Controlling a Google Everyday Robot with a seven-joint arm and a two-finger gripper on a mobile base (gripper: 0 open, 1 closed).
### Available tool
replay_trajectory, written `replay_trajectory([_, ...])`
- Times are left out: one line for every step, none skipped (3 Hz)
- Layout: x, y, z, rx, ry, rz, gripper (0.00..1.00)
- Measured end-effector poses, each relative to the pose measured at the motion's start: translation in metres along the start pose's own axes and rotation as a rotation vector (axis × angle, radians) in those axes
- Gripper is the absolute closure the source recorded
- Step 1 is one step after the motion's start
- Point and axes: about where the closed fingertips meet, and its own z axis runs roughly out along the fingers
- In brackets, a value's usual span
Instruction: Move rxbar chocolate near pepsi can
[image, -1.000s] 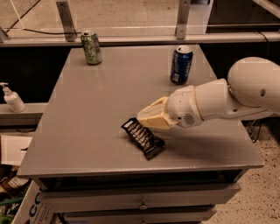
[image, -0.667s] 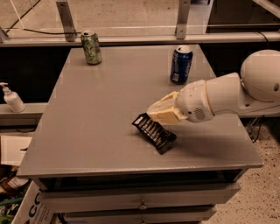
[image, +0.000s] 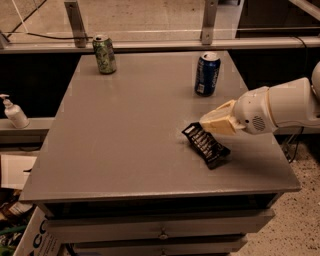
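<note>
Gripper (image: 209, 124) hovers low over the right side of the table (image: 125, 145), clamped on the rxbar chocolate (image: 207, 146)!
The bar sits tilted just beneath the cream tips, one end pinched, the other slanting down toward the table's front edge. Beyond the gripper stands the pepsi can (image: 207, 74), upright, near but apart. Well away from it, at the far left corner, stands a green can (image: 104, 54).

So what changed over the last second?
The gripper and the rxbar chocolate at its tip moved right together across the table, ending below the pepsi can in the camera view. The bar is gripped. The pepsi can, green can and soap bottle stayed put.
</note>
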Motion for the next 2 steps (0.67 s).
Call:
replay_trajectory([0.01,-0.013,-0.012,0.035,0.017,0.03,1.0])
replay_trajectory([0.005,-0.025,-0.016,0.066,0.003,0.024,1.0])
